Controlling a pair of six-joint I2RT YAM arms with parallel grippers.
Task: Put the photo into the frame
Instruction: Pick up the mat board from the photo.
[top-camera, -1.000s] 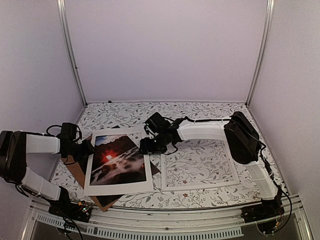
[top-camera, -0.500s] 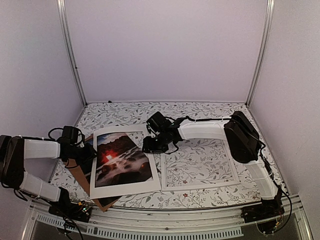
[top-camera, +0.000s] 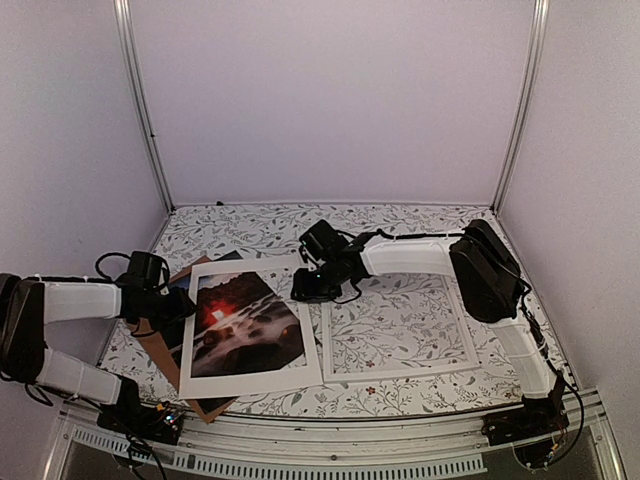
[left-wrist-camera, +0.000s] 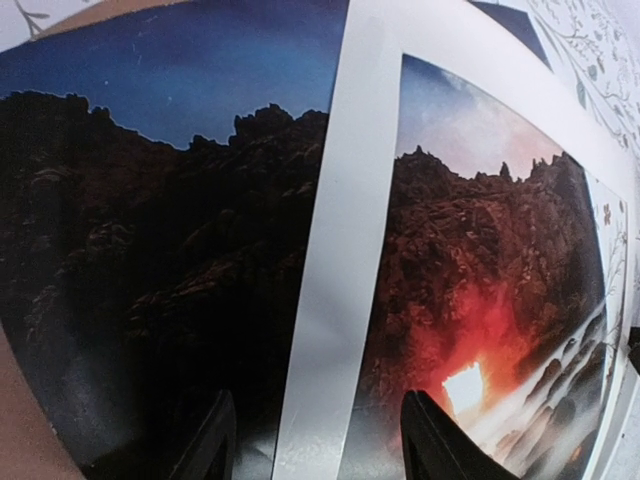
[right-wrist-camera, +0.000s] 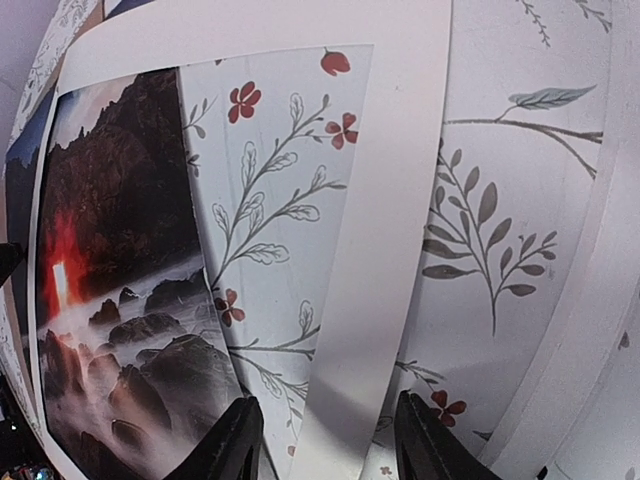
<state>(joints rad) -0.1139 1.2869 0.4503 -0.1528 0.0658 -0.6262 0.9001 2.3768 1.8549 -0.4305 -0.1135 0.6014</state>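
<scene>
Item 1, far left: left gripper (top-camera: 183, 304), low over the sheets' left margin. In the wrist view its jaws stand apart, astride the mat's left strip with nothing pinched between them. Item 2: backing board (top-camera: 152, 345), brown, lowest of the stack, showing at the left and near corners. Item 3: photo (top-camera: 245, 320), flat on the board, still outside the frame and mostly visible. It shows through the mat's window and as a dark band past the mat's left edge. Item 4: mat (top-camera: 250, 380), white, lying askew on the photo. The right wrist view shows floral table (top-camera: 400, 225) in the right part of the window, so mat and print are out of register. Item 5: right gripper (top-camera: 305, 290), at the mat's far right corner, jaws likewise parted over the right strip and holding nothing. Item 6, right: frame (top-camera: 400, 372), flat just beside the stack, with the pane showing the cloth beneath. Handling note, as a judgement: the step in hand appears to be freeing the photo from under the mat. Take the mat by its border only. Keep the fingertips off the print surface. Move both ends together so the thin sheet neither buckles nor drags the photo. Keep the frame's near edge unobstructed.
</scene>
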